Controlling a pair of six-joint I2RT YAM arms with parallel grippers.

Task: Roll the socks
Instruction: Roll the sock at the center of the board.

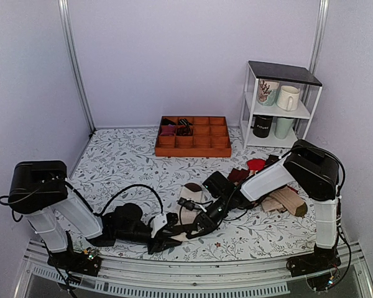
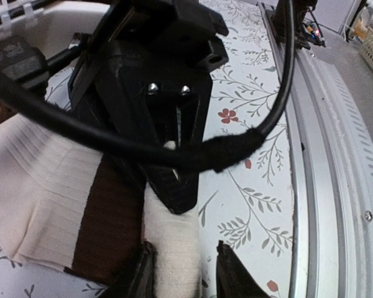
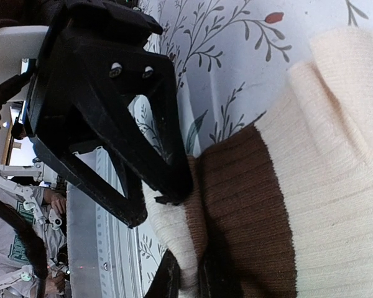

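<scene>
The socks point(image 1: 191, 195) lie at the table's front centre, cream-white with a wide dark brown band point(image 2: 109, 217). Both grippers meet at their near end. In the left wrist view a rolled cream fold point(image 2: 171, 248) sits between the fingers of my left gripper point(image 2: 183, 273). One finger touches the fold; a small gap shows at the other finger, so it is open around the fold. My right gripper point(image 3: 191, 279) is shut on the cream edge of the socks point(image 3: 174, 230) beside the brown band. From above, the left gripper point(image 1: 174, 231) and the right gripper point(image 1: 197, 225) almost touch.
A wooden compartment tray point(image 1: 193, 146) stands at the back centre. A white shelf point(image 1: 280, 115) with mugs stands at the back right. Other socks point(image 1: 286, 200) are piled under the right arm. The metal rail point(image 1: 236, 273) of the table's front edge runs close by the grippers.
</scene>
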